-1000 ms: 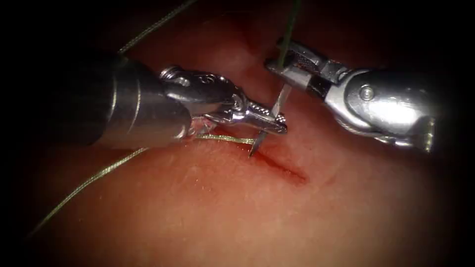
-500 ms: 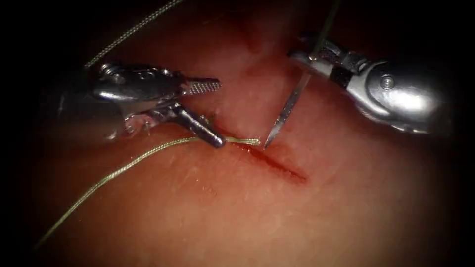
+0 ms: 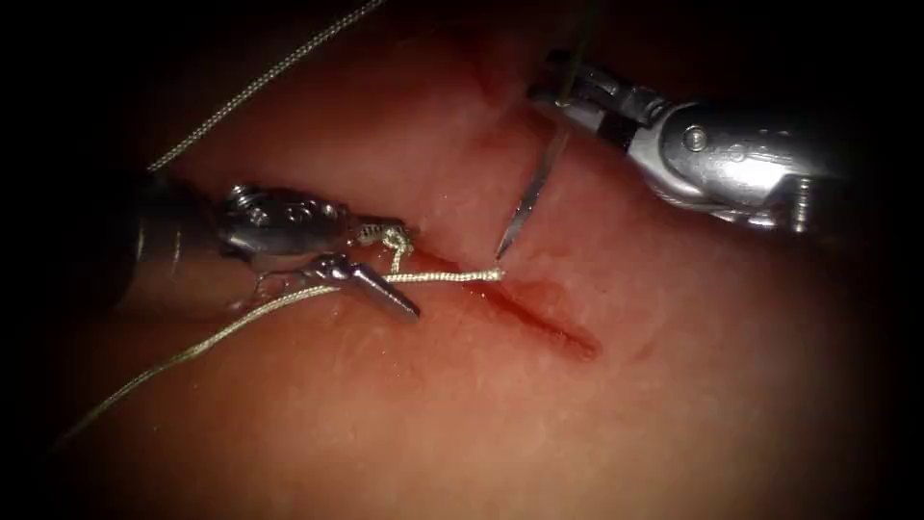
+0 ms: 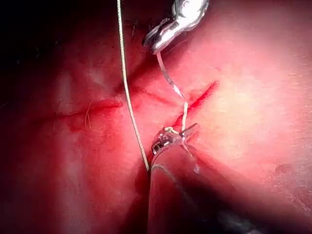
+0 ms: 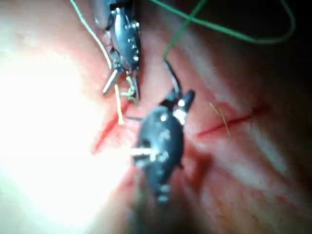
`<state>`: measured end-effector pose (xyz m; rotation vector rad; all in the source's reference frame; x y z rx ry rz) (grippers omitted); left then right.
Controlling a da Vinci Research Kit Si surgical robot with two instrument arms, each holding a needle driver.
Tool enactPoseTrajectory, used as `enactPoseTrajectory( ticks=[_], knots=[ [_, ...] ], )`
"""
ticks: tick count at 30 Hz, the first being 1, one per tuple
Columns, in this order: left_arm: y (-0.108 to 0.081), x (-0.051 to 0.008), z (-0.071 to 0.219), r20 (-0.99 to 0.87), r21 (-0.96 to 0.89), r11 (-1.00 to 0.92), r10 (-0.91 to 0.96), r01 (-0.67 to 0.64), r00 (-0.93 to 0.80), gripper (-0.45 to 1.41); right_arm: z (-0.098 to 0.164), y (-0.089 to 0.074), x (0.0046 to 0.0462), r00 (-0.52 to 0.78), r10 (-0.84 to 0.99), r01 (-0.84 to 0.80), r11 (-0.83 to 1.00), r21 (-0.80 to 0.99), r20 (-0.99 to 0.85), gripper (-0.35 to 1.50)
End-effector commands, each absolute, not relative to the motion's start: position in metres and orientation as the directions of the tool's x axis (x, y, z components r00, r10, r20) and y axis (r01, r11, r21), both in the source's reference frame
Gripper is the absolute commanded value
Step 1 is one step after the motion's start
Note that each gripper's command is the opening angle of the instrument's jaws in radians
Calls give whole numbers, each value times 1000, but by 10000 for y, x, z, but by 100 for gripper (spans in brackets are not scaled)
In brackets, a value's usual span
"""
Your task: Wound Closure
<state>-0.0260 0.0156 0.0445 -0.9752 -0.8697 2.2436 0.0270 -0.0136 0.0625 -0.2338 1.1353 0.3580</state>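
Steel needle (image 3: 529, 197), clamped near its tail in my right tool (image 3: 568, 101), slants down-left, tip just above the cut (image 3: 539, 318); my left tool (image 3: 371, 265) gapes, holding nothing.

- The tissue (image 3: 404, 414) carries everything here, its reddish surface spreading across the scene.
- The cut (image 3: 539, 318) runs slantwise at the middle, with red fluid (image 3: 568, 339) in it.
- A thread (image 3: 192, 351) lies on the tissue left of the cut, its frayed end (image 3: 493, 274) over the cut's middle.
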Motion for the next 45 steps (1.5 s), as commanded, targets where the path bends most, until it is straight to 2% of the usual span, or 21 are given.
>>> enactPoseTrajectory(
  ticks=[1,13,16,25,45],
  knots=[
    [159,-265,446,-428,-734,-645,684,-214,-591,78,632,-132,282,376,142,-385,923,-14,-915,-35],
    [160,-274,404,-418,-750,-627,694,-208,-586,74,646,-135,275,400,106,-354,934,-46,-910,-35],
    [152,-280,399,-417,-750,-627,695,-211,-585,66,646,-135,275,402,101,-351,935,-51,-910,-35],
    [140,-289,409,-427,-742,-638,686,-205,-590,61,647,-134,276,409,71,-336,939,-77,-910,-35],
    [108,-282,422,-451,-736,-658,652,-159,-610,56,659,-141,288,414,42,-321,942,-103,-909,-35]
  ],
)
